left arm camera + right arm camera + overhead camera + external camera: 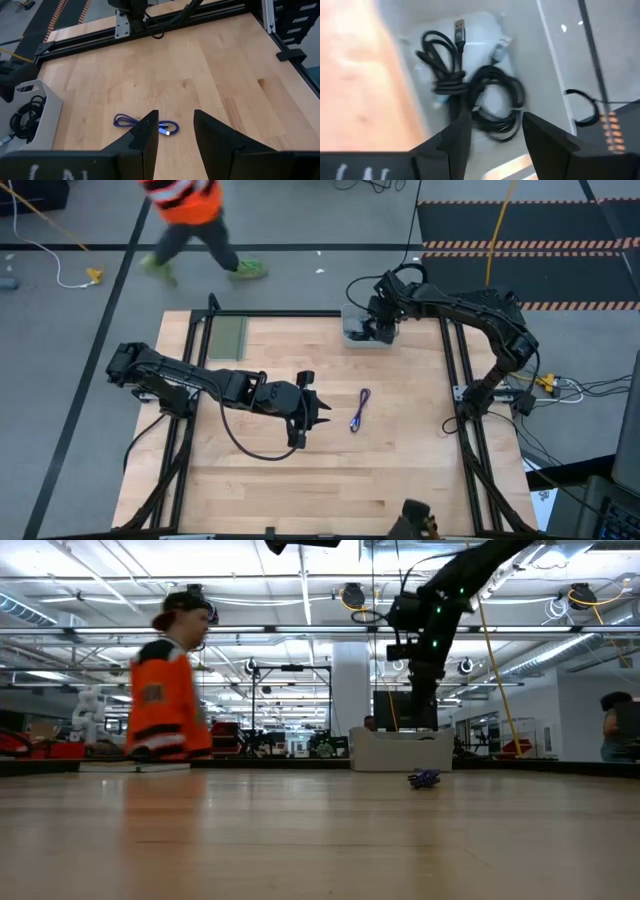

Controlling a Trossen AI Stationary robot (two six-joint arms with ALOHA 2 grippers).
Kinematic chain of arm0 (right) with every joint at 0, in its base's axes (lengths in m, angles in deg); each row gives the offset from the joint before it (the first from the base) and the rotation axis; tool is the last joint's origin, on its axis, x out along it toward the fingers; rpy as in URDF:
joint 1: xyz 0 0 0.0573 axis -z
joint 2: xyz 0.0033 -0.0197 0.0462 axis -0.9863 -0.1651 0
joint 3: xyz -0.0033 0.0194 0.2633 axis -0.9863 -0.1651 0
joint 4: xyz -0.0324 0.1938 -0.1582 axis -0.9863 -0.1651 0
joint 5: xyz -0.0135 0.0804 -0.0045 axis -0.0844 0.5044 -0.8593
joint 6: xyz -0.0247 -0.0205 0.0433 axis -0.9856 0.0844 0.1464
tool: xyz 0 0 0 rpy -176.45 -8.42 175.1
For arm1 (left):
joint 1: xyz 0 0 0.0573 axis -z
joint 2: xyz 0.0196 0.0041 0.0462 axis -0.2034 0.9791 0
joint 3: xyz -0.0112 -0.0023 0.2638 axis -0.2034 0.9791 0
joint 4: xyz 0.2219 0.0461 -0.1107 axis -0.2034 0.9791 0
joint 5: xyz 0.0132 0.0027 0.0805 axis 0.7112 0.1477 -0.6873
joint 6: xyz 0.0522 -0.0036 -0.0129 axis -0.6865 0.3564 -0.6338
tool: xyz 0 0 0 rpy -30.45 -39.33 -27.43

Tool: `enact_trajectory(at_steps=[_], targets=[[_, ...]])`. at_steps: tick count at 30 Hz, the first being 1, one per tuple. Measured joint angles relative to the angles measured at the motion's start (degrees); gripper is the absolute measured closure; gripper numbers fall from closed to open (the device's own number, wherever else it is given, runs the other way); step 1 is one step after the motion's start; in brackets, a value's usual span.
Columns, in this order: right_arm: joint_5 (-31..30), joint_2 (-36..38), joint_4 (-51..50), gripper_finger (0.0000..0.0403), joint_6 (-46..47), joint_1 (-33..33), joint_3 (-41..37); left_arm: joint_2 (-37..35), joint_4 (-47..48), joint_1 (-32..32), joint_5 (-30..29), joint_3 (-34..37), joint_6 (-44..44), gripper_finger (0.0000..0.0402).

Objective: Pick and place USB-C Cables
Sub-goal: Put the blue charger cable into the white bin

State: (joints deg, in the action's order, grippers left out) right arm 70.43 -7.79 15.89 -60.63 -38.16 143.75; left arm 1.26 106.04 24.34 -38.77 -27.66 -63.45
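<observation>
A blue-purple USB-C cable [359,410] [425,778] [145,122], folded straight, lies flat on the wooden table near its middle. My left gripper [322,408] [175,114] is open, hovering just left of this cable and pointing at it. Two black coiled USB-C cables [470,85] [22,117] lie on the floor of a grey bin [362,332] [400,752] at the table's far edge. My right gripper [382,330] [418,650] [496,117] is open and hangs above the bin, pointing down at the coils.
A green pad [228,335] lies at the far left corner. Metal frame rails [455,370] run along the table's sides. A thick black wiring loop [245,445] hangs from my left arm. A person in an orange vest [165,690] walks beyond the far edge.
</observation>
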Motion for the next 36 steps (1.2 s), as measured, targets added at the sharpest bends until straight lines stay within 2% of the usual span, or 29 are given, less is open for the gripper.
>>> enact_trajectory(at_steps=[5, 9, 14, 20, 28, 36], targets=[[0.2, 6.1, -6.1, 0.0232, 10.6, -5.8, -1.2, 0.0, 0.2, 0.0, 0.0, 0.0, 0.0, 0.0275], [0.2, 14.1, -4.9, 0.0232, 17.0, -12.2, -8.2, 0.0, 0.2, 0.0, 0.0, 0.0, 1.0, 0.0275], [0.2, 26.9, 4.2, 0.0232, 23.5, -22.1, -21.1, 0.2, -1.0, 0.3, -0.5, 0.0, 1.4, 0.0275], [0.0, 39.5, 13.7, 0.0232, 33.1, -31.6, -34.0, 4.0, -7.7, 0.3, -2.9, 0.0, 1.1, 0.0275], [-0.5, 46.4, 17.4, 0.0247, 39.4, -40.9, -43.3, 5.5, -7.9, 0.3, -4.1, 0.0, 3.6, 0.0275], [-3.1, 48.8, 21.5, 0.0265, 40.4, -46.5, -43.9, 6.4, -8.3, 0.3, -4.6, -0.1, 9.0, 0.0275]])
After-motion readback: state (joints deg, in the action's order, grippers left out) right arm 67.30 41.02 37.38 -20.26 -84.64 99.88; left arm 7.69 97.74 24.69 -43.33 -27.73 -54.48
